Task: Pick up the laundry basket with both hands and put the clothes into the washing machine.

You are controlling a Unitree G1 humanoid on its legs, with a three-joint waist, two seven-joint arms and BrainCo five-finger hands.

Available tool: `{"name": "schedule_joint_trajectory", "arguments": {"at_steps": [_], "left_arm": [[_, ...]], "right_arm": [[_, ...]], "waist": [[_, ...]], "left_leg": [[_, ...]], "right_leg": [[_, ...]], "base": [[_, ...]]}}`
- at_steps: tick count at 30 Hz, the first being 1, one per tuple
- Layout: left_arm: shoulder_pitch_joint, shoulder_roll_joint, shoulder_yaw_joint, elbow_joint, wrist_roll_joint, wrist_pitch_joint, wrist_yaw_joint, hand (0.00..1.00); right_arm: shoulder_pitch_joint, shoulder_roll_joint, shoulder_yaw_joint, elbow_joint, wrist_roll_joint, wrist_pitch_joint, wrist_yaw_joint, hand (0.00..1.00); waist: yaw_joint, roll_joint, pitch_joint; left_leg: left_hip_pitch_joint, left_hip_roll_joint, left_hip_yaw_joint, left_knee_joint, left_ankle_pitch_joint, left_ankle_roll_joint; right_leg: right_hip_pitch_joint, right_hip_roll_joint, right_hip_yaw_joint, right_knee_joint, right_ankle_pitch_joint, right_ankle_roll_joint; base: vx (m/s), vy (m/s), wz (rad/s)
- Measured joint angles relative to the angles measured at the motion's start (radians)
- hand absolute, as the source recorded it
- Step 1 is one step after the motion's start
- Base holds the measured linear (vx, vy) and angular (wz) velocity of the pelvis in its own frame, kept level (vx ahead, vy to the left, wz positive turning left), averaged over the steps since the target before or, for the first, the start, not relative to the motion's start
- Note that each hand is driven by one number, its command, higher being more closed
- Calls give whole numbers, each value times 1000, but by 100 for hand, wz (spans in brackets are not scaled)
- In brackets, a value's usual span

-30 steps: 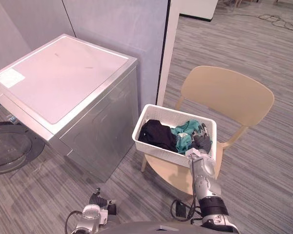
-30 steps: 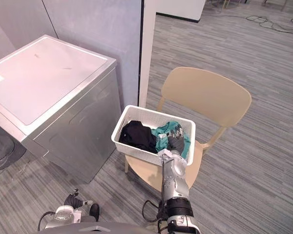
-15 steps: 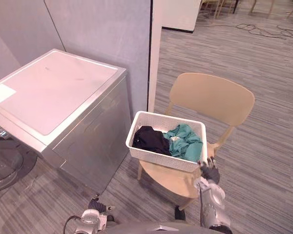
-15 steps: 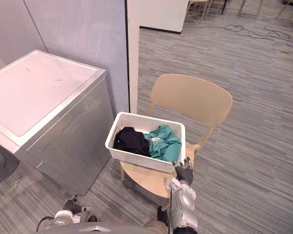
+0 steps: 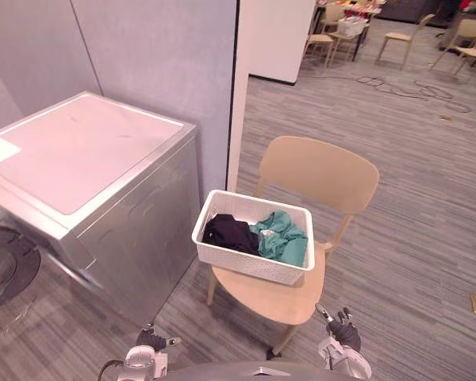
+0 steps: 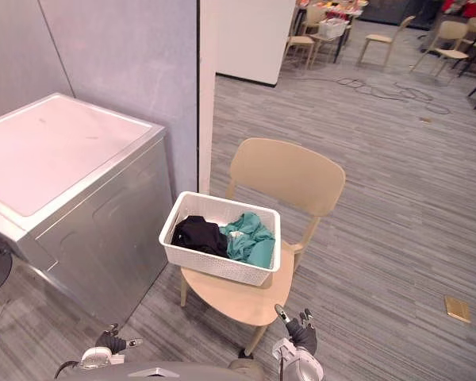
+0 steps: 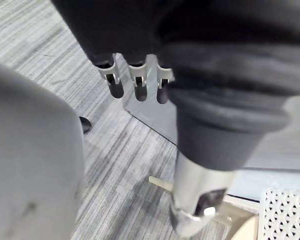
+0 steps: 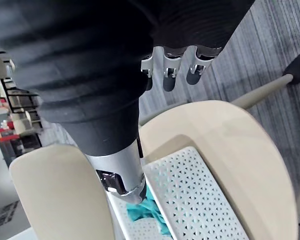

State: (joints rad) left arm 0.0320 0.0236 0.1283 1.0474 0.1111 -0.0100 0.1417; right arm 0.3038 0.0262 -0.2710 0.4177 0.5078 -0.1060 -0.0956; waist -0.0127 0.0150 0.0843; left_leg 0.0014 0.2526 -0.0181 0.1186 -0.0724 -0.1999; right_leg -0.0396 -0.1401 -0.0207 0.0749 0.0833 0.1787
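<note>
**Laundry basket** [image 5: 250,266]: white and perforated, resting on the seat of the beige chair [image 5: 321,171] with a long side toward me. I read the chair as a stand that keeps the basket at a height both my arms can reach.

**Contents.** A black garment [image 5: 227,232] fills the half nearer the washing machine [image 5: 87,155], and a teal garment [image 5: 283,238] fills the other half. Both lie at or below the rim, so I judge a level lift should not spill them.

**Hands.** Neither hand touches the basket.
- **Right hand** [image 5: 343,334]: low, in front of the chair's near edge and apart from it. Its fingers are straight and spread, holding nothing. Its wrist view looks past those fingers onto the seat and the basket's lattice wall.
- **Left hand** [image 5: 148,342]: low on the other side and well apart from the basket. Its fingers hang relaxed over the floor, likewise empty.

**Washing machine.** A silver cabinet with a pale top stands near the chair, backed against a grey partition [image 5: 159,55]. Its round door [image 5: 1,270] appears swung out at the front, which I take as readiness for loading.

**Stage.** In my judgement the lift has not begun. I must bring one hand to each short end of the basket before raising it.
</note>
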Motion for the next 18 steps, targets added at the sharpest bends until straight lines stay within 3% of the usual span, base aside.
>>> {"name": "schedule_joint_trajectory", "arguments": {"at_steps": [1, 4, 6, 7, 8, 9, 10, 12, 13, 15, 16, 17, 18], "left_arm": [[1, -3, 10, -5, 0, 0, 4, 0], [1, -3, 25, -4, 0, 0, 20, 0], [-1, -4, 25, -4, 0, 1, 28, 0], [1, 0, 23, -1, 0, 3, 29, 0], [-14, 3, 12, 1, 0, 2, 35, 0], [-19, 11, 5, -4, 0, 2, 36, 0], [-39, 29, -23, -12, 0, 4, 40, 0], [-57, 19, -60, -15, 0, 3, 39, 0], [-87, 25, -64, -16, 0, 2, 41, 0], [-120, 37, -67, -29, 1, -7, 41, 0], [-138, 47, -67, -39, 3, -14, 42, 0], [-145, 52, -64, -37, 5, -16, 42, 0], [-162, 61, -56, -36, 13, -15, 46, 0]], "right_arm": [[-1, 7, -10, 0, 1, 0, 0, 0], [5, 15, -9, -1, 7, 0, 0, 0], [6, 7, -11, -6, 16, 0, 0, 0], [1, 6, -19, -8, 16, 0, 0, 0], [0, 17, -23, -9, 19, -1, -3, 0], [3, 22, -21, -9, 24, -1, -3, 0], [-9, 22, -15, -5, 48, -5, -9, 0], [-45, 10, -27, -13, 68, -28, -22, 0], [-70, 20, -14, -21, 82, -28, -23, 0], [-122, 33, 15, -23, 86, -29, -24, 0], [-164, 34, 44, -19, 85, -28, -24, 0], [-193, 28, 66, -15, 86, -29, -26, 0], [-234, 30, 110, -9, 85, -27, -25, 0]], "waist": [[1, 0, 7], [-10, -20, 10], [-20, -9, 11], [-15, 4, 7], [-23, 7, -13], [-25, -12, -14], [-31, -41, -9], [-20, -29, -7], [-20, -40, 3], [11, -39, -4], [16, -39, 1], [20, -19, 4], [25, -19, 9]], "left_leg": [[-2, 1, 1, 3, -3, 23], [-6, 0, 19, 3, -13, 43], [-56, 4, 28, 73, -22, 31], [-62, 7, 40, 62, -22, 30], [-98, 28, 54, 37, -15, 26], [-101, 16, 52, 26, -15, 27], [-150, -18, 51, 127, -9, 22], [-226, -25, 95, 232, -39, 22], [-265, -35, 137, 271, -54, 31], [-355, -28, 190, 371, -111, 63], [-399, -16, 224, 400, -130, 90], [-410, 4, 242, 382, -127, 112], [-417, 23, 280, 348, -110, 135]], "right_leg": [[-13, -2, -1, 35, -17, -3], [-35, -26, -7, 73, -43, 1], [-55, -17, 2, 72, -43, 10], [-53, -15, 12, 39, -53, 32], [-112, 9, 35, 178, -82, 12], [-107, 2, 42, 186, -111, 22], [-137, -35, 40, 174, -150, 16], [-171, -42, 52, 113, -114, 37], [-185, -57, 74, 59, -80, 43], [-229, -61, 102, -26, -43, -14], [-255, -62, 94, -83, -119, -107], [-276, -51, 87, -80, -134, -122], [-337, -22, 85, 65, -89, -80]], "base": [[-89, -28, 14], [-51, 2, 18], [-58, 50, -2], [-49, 44, -1], [-32, 36, 15], [51, 34, 38], [24, 76, 9], [4, 197, -13], [-50, 283, -42], [-72, 262, -79], [-58, 190, -86], [-28, 216, -107], [10, 211, -70]]}}
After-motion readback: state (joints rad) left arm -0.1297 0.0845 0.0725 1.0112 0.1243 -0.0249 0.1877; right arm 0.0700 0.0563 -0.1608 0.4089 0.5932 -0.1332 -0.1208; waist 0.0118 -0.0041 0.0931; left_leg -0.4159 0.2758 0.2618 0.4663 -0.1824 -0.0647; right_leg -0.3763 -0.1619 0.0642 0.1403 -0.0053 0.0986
